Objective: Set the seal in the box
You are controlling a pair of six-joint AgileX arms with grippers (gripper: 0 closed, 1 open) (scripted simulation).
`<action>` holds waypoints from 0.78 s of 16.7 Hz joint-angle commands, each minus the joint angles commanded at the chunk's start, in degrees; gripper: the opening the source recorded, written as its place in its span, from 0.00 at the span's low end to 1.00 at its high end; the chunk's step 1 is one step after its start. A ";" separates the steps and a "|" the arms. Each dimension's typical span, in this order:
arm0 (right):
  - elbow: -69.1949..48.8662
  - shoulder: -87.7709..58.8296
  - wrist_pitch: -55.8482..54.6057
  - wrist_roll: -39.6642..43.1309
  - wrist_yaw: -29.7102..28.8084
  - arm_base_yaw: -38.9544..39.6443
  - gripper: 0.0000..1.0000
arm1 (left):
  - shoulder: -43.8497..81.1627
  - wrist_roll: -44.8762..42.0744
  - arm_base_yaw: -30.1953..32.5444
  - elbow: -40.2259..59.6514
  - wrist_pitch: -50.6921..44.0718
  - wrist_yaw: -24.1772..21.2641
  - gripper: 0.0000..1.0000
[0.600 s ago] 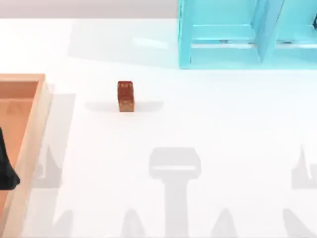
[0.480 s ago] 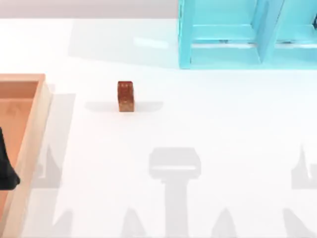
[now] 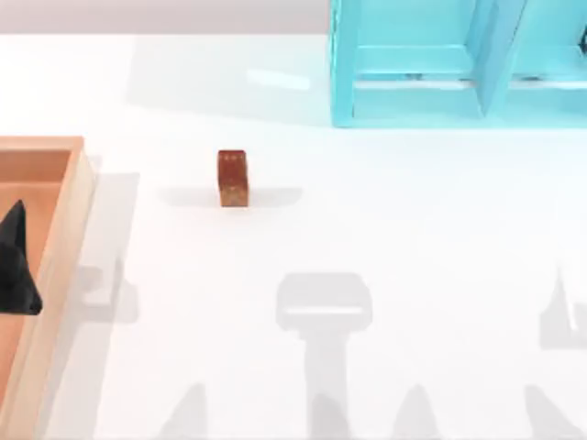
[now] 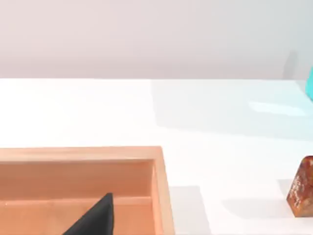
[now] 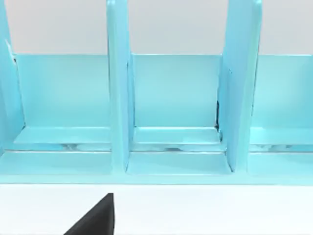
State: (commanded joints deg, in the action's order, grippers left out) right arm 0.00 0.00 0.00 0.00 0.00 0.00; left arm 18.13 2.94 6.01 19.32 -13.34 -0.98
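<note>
**Seal stands alone on the table, left gripper over the box**

Nearest the bottom edge of the top view, grey shadows of the arms lie on the white table point(image 3: 385, 238), spread from about 7 o'clock round to 4 o'clock of the table's middle.

At 9 o'clock, against the left edge, sits the box point(image 3: 57, 252), a shallow tray with pale wooden walls and an orange-brown floor. The left gripper point(image 3: 16, 266) shows as a dark pointed shape above that floor, just inside the box's right-hand wall. In the left wrist view one dark fingertip point(image 4: 95, 220) pokes up over the box point(image 4: 159, 196) floor. How far its jaws stand apart I cannot tell, and nothing is seen in its hold.

Further up, at roughly 11 o'clock from the table's middle, the seal point(image 3: 232, 178) stands upright on the bare table, well apart from the box and touching nothing. It is a reddish-brown mottled block with faint pale marks on its top face. The left wrist view catches the seal point(image 4: 302, 188) at the picture's edge, clear of the box's corner.

Farthest off, at 1 o'clock, the turquoise shelf unit point(image 3: 459, 64) stands along the back of the table. The right wrist view faces its open compartments point(image 5: 176, 98) across a strip of table, with a dark fingertip point(image 5: 95, 220) of the right gripper in front; whether those jaws are apart or together I cannot tell.
</note>
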 joint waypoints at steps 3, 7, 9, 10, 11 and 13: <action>0.00 0.00 0.00 0.00 0.00 0.00 1.00 | 14.96 1.95 3.63 14.31 -11.05 -0.02 1.00; 0.00 0.00 0.00 0.00 0.00 0.00 1.00 | 40.19 4.76 8.46 36.35 -29.09 0.60 1.00; 0.00 0.00 0.00 0.00 0.00 0.00 1.00 | 53.99 6.24 10.65 48.20 -38.74 1.10 1.00; 0.00 0.00 0.00 0.00 0.00 0.00 1.00 | 60.93 7.00 11.68 54.26 -43.55 1.36 1.00; 0.00 0.00 0.00 0.00 0.00 0.00 1.00 | 67.84 7.78 12.65 60.40 -48.30 1.63 1.00; 0.00 0.00 0.00 0.00 0.00 0.00 1.00 | 81.20 9.39 14.35 72.90 -57.27 2.10 1.00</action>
State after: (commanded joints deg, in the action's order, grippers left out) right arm 0.00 0.00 0.00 0.00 0.00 0.00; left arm 99.34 12.33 20.36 92.22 -70.61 1.12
